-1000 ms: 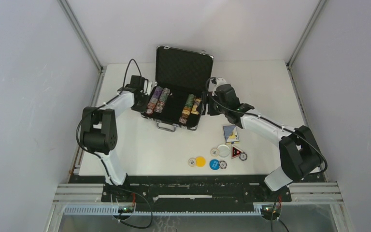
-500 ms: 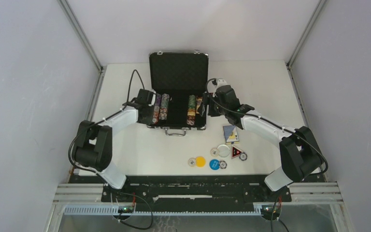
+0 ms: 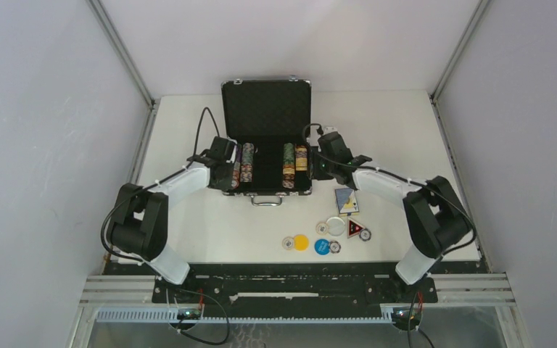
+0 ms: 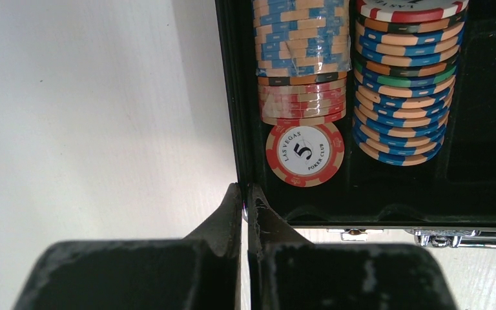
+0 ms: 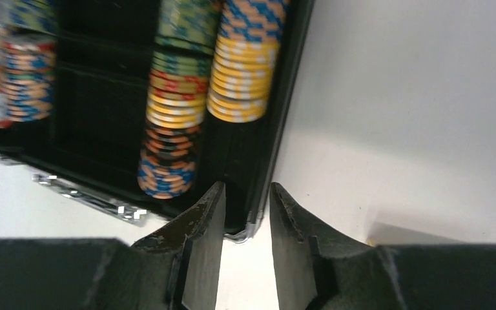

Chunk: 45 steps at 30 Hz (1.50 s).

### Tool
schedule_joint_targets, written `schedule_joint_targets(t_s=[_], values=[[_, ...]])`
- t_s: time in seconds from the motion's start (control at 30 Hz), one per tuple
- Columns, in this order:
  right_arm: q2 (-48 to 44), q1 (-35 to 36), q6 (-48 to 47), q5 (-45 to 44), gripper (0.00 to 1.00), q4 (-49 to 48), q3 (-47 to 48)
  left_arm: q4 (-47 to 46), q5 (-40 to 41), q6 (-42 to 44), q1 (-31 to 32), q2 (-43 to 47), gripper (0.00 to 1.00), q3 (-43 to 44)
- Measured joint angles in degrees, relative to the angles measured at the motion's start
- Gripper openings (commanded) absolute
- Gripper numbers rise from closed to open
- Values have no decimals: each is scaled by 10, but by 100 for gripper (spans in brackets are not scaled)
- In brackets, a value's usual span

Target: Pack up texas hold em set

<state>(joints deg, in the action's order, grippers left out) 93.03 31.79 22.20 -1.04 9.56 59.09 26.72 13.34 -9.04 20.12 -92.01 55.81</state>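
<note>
The left hand (image 3: 226, 168) is seen at the left side of the briefcase (image 3: 266, 109). In the left wrist view, the left hand (image 4: 245, 197) is pinched shut on the thin left wall of the briefcase, near its front corner. Just inside that wall, two chip stacks (image 4: 303, 58) are laid on their sides. A red chip (image 4: 305, 154) marked 5 is seen face-on at the near end of the first stack.

The briefcase is set open toward the back of the white surface (image 3: 406, 130), with its lid stood up. Two chip stacks are kept at its left side and two more at its right side, with a dark gap between them. The metal handle (image 3: 265, 201) is pointed toward the arms.

The right hand (image 3: 318, 165) is placed at the right side of the briefcase. In the right wrist view, its fingers (image 5: 200, 232) are held a little apart, with the right wall between them. A thin strip of white is seen between the wall and the outer finger, so the wall is not squeezed.

In front of the briefcase, small things are laid on the surface. From left to right, the yellow button (image 3: 301, 242), the blue button (image 3: 322, 246), the white button (image 3: 336, 226) and the triangle token (image 3: 355, 230) are seen, with a few loose chips (image 3: 288, 243) beside them. The card deck (image 3: 346, 200) is laid just behind them, near the right hand.
</note>
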Motion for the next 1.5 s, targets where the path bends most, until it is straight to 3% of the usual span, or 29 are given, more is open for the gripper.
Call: schedule_joint_targets(t_s=[0.17,0.37,0.47,0.97,1.0,1.03,1.13,1.2,1.33,1.5], values=[[63,1,1,-2,37,19,0,5,4,0,6,0,0,0],[87,9,2,-6,16,27,20,9,11,0,14,0,0,0],[87,12,2,-20,1,35,22,13,16,0,21,0,0,0],[50,40,3,-88,0,50,-13,68,57,-21,96,14,0,-11],[45,44,3,-92,2,50,-18,69,59,-23,98,17,0,-14],[41,47,4,-94,10,50,-23,69,60,-26,100,20,1,-17],[29,53,4,-93,37,50,-37,72,67,-36,104,27,13,-24],[22,57,4,-87,46,51,-41,75,71,-42,106,29,20,-25],[12,61,-2,-64,51,50,-41,82,88,-47,110,29,33,-23],[7,58,-7,-53,50,54,-40,93,107,-58,113,28,34,-19]])
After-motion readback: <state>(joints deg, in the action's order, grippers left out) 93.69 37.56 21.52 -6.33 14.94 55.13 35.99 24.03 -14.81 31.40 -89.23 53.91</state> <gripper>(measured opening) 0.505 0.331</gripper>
